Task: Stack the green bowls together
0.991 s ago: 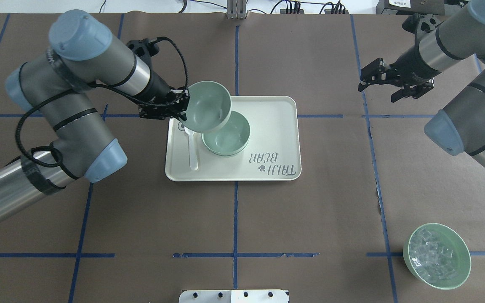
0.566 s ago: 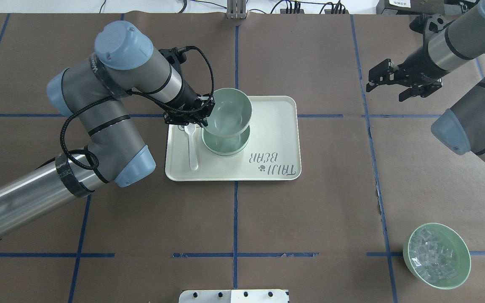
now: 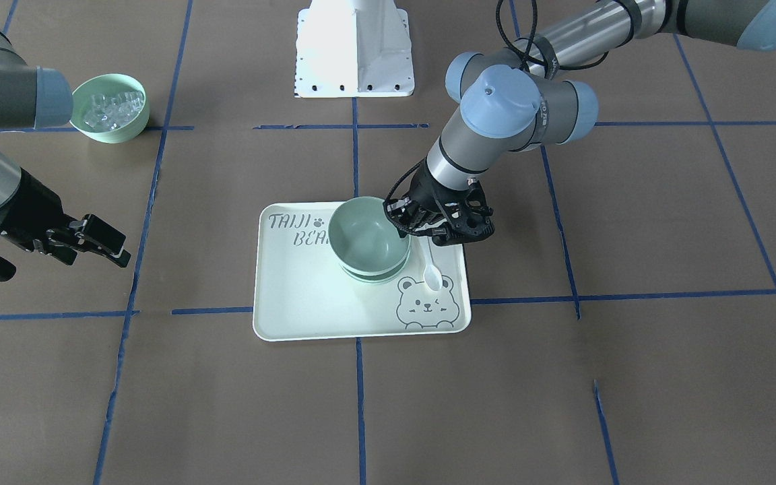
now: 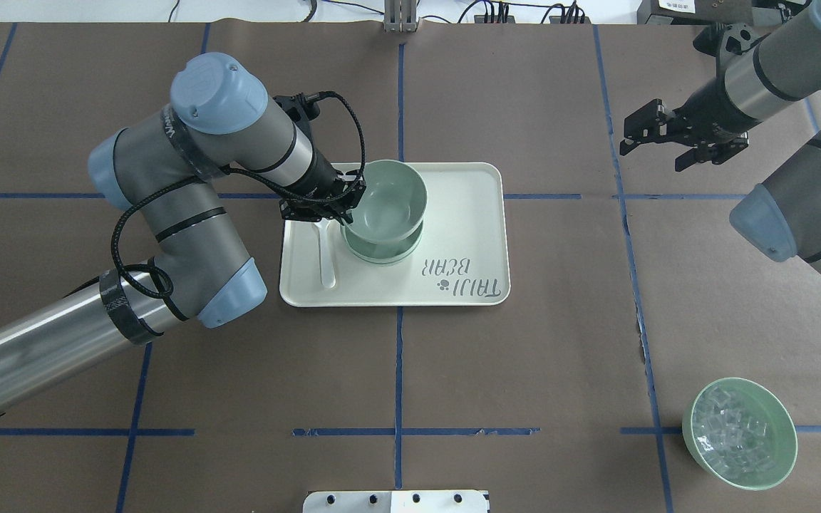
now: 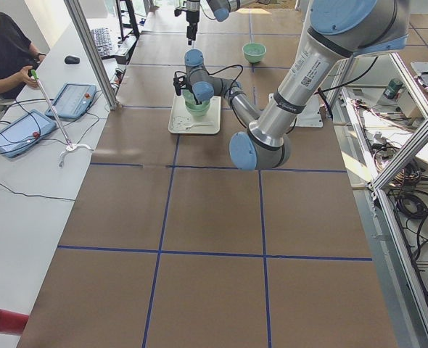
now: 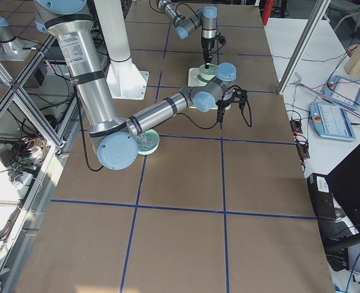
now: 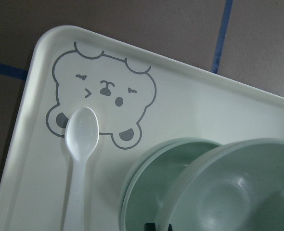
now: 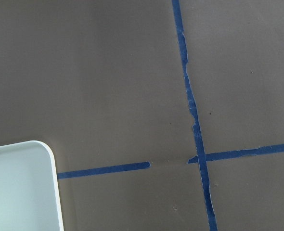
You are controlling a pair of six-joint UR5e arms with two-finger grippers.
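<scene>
The brown paper-covered tabletop [image 4: 524, 356], crossed by blue tape lines, carries a pale rectangular bear-print plastic tray [image 4: 467, 214] at its middle. On the tray, one small round mint-green plastic bowl [image 4: 393, 196] sits partly nested in a like lower green bowl [image 4: 382, 258]. A similar green bowl of clear cubes [image 4: 738, 486] stands well apart. The left gripper [image 4: 345, 206] is clenched on the upper bowl's rim. The right gripper [image 4: 651, 158] hangs released, away from the tray. A white plastic spoon [image 4: 325, 256] lies just beside the bowls.
</scene>
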